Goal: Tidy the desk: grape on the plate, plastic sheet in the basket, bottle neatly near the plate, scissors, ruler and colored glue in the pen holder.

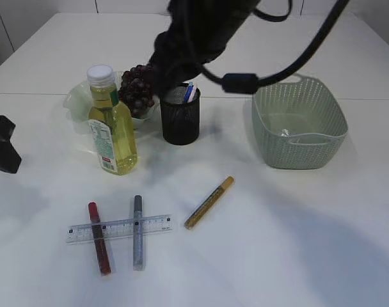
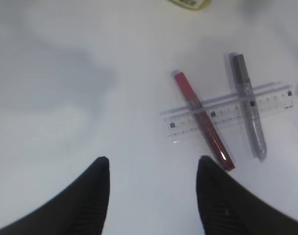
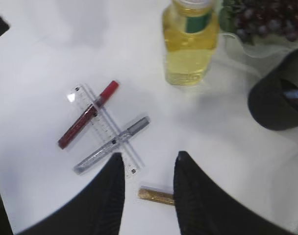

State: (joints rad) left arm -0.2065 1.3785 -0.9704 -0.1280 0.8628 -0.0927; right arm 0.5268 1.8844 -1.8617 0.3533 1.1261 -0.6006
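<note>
1. Ruler (image 1: 119, 228) lay flat near the front of the white table (image 1: 297, 243), with the red glue pen (image 1: 99, 238) and the silver glue pen (image 1: 137, 231) both crossing over it.
2. Just to the right of them, the gold glue pen (image 1: 209, 202) lay at a slant, apart from the ruler.
3. Behind these stood the bottle (image 1: 112, 125) of yellow liquid, upright, just in front of the clear plate (image 1: 74, 102).
4. The grapes (image 1: 137, 89) sat on that plate, beside the black mesh pen holder (image 1: 180, 117), which had something blue sticking out of it.
5. The green basket (image 1: 299, 123) stood to the right, well apart from the pens; a small pale item lay inside, too small to make out.
6. My left gripper (image 2: 153, 169) hung over bare table with its jaws spread and nothing between them, the red pen off to its right.
7. My right gripper (image 3: 149, 164) was likewise parted and empty, hovering above the gold pen and the end of the ruler.
</note>
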